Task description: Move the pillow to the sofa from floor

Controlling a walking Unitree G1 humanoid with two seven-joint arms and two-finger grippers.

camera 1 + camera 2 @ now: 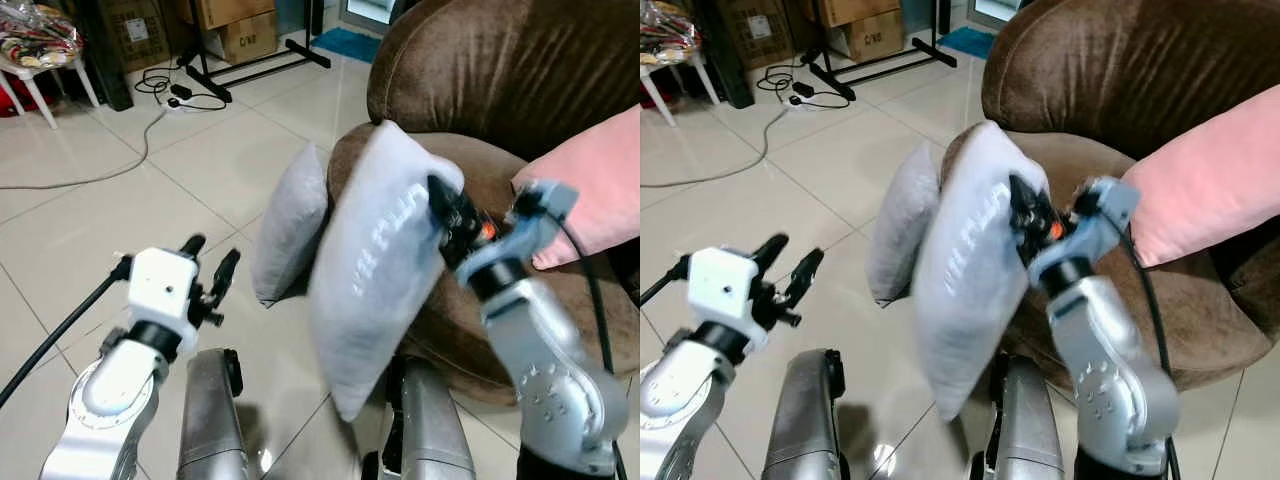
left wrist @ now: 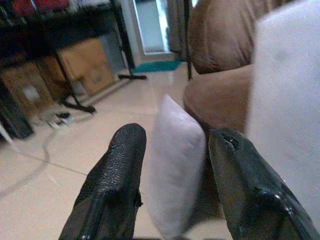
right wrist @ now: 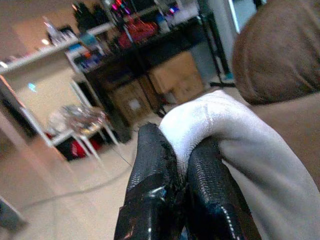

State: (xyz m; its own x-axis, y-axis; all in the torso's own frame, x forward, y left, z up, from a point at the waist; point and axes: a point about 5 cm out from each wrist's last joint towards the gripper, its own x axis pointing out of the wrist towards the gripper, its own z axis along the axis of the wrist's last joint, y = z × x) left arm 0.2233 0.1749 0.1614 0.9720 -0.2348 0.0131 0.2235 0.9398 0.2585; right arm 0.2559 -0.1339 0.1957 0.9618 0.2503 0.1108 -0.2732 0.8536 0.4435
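Observation:
A light grey pillow [image 1: 375, 260] hangs in the air in front of the brown sofa [image 1: 500, 90], blurred by motion. My right gripper [image 1: 440, 195] is shut on its upper edge, and the fabric [image 3: 195, 125] is pinched between the two black fingers. A second grey pillow [image 1: 292, 225] stands on the floor, leaning against the sofa's front. My left gripper [image 1: 208, 262] is open and empty, low on the left, pointing toward that standing pillow [image 2: 175, 165].
A pink cushion [image 1: 590, 185] lies on the sofa seat at the right. Cardboard boxes [image 1: 240, 30], a black stand's feet [image 1: 260, 65], cables with a power strip [image 1: 170, 95] and a white table [image 1: 40, 60] stand further back on the tiled floor.

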